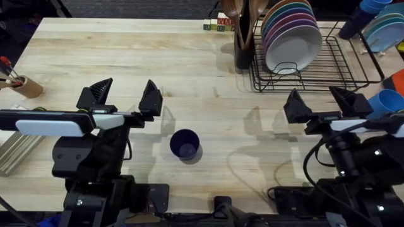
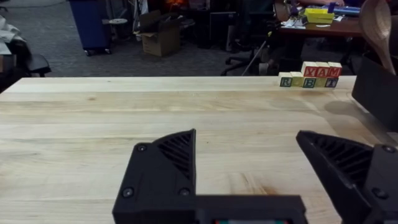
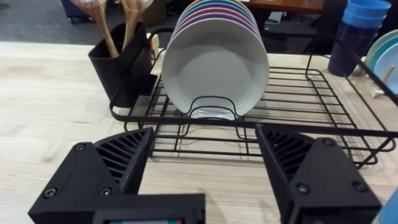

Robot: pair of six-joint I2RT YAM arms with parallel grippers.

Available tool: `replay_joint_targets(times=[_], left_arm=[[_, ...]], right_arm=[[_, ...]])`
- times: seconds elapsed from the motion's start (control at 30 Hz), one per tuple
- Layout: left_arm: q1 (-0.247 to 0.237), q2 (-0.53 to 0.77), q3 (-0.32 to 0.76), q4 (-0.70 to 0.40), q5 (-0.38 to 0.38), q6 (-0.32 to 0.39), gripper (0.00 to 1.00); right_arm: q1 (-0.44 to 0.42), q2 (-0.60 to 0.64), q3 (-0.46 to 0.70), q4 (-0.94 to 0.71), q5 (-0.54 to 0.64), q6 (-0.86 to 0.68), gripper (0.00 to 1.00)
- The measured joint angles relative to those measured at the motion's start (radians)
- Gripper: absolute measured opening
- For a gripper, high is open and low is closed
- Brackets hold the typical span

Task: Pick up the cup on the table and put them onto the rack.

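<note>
Overhead, the navy cup (image 1: 185, 144) stood upright on the counter (image 1: 126, 57), near my bases and just right of my left gripper (image 1: 126, 98), which hung released and empty above the bare wood. My right gripper (image 1: 327, 103) was likewise spread wide and held nothing, hovering just short of the near rail of the rack (image 1: 341, 79). From my right wrist I saw the rack (image 3: 311, 118) straight ahead, its row of upright plates (image 3: 214, 71) on the left part, the utensil holder (image 3: 124, 65) at its left end, and open wire to the right of the plates. A lighter blue cup (image 1: 386, 101) showed at the right edge beside my right arm; I could not tell what it rested on. I judged the task barely begun: the navy cup was ungrasped and well apart from the rack, so picking, carrying and placing all remained.
</note>
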Motion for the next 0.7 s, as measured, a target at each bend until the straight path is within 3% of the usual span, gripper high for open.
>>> replay_joint_targets(times=[0.7], left_arm=[[0.0, 0.0, 0.015, -0.026, -0.019, 0.0, 0.993]], right_arm=[[0.0, 0.0, 0.018, -0.04, 0.043, -0.011, 0.993]])
